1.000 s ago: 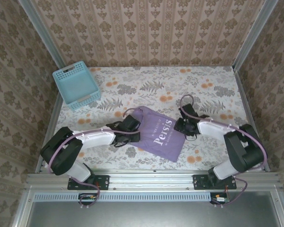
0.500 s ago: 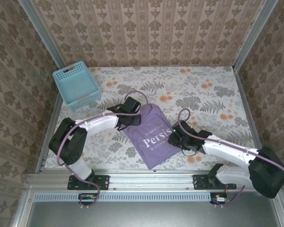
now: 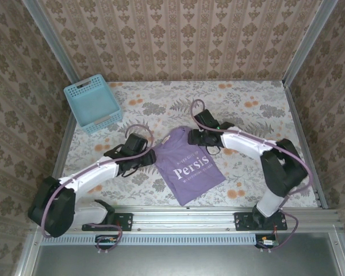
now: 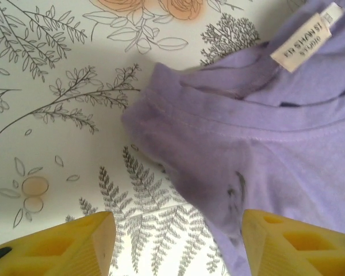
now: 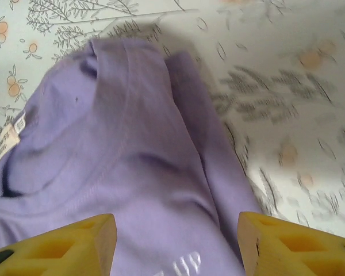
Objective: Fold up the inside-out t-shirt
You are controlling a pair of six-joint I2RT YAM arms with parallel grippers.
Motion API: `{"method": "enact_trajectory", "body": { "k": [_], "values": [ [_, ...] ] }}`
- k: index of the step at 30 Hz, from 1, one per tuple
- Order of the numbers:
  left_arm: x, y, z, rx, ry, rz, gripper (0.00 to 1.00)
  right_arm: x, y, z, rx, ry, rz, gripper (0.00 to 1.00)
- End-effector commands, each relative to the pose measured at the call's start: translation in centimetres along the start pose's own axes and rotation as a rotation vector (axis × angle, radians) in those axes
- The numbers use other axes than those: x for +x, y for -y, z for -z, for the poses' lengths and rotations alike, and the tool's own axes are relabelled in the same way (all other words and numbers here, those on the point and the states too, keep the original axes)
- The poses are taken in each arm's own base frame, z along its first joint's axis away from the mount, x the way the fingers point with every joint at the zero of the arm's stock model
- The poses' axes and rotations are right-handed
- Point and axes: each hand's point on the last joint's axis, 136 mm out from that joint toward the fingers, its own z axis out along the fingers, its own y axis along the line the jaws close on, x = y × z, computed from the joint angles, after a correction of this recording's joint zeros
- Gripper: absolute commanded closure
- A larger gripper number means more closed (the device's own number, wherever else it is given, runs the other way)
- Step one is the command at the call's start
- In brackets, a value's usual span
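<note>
The left gripper [image 4: 175,233] and right gripper [image 5: 175,236] hung open and empty by the collar of the t-shirt [image 3: 191,170], where a shallow pinch could drag its folds loose.

Floral table [image 3: 259,109]: t-shirt [image 3: 187,167], basket [image 3: 92,104]

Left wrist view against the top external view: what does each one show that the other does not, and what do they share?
Left wrist: the small white sewn neck label and the collar seam, close up, beyond the open left gripper. Top external: the light-blue plastic lattice basket at the far left and the white "Persis" lettering on the shirt. Shared: the lavender-purple cloth t-shirt lying on the floral-printed table cover.
</note>
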Motion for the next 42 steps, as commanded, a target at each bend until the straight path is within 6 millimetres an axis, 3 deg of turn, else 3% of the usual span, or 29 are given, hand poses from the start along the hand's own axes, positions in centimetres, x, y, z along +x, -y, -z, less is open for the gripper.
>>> {"method": "enact_trajectory", "body": {
  "k": [1,7,12,18,23,27,29,32,42],
  "values": [
    [-2.6,2.5,-0.7,0.134,0.044,0.056,0.40,-1.2,-1.4,-1.8,-0.048,-0.039,0.113,0.41],
    [-4.4,4.2,-3.3,0.176,-0.001,0.034,0.44,-2.0,-1.8,-4.8,-0.027,-0.070,0.131,0.40],
    [-4.8,5.5,-4.5,0.209,-0.019,0.028,0.53,-2.2,-2.9,-5.8,-0.080,-0.090,0.132,0.41],
    [-5.4,6.9,-5.1,0.255,-0.038,0.000,0.71,-2.3,-3.6,-6.0,-0.110,-0.099,0.127,0.56],
    [-5.9,7.7,-4.0,0.272,-0.033,-0.008,0.85,-2.6,-3.1,-5.4,-0.094,-0.083,0.116,0.64],
    [-4.9,4.7,-0.5,0.028,0.027,-0.026,0.61,-2.8,-2.5,-5.2,-0.081,-0.073,0.097,0.63],
    [-3.8,3.4,0.1,-0.010,0.021,0.026,0.58,-2.7,-2.5,-5.2,-0.084,-0.075,0.101,0.63],
    [-2.8,1.9,-0.5,-0.015,0.011,0.089,0.52,-2.7,-2.5,-5.6,-0.081,-0.079,0.102,0.63],
    [-3.6,2.7,-3.6,0.104,-0.038,0.144,0.48,-2.3,-2.6,-6.7,-0.084,-0.101,0.101,0.64]
  ]
}}
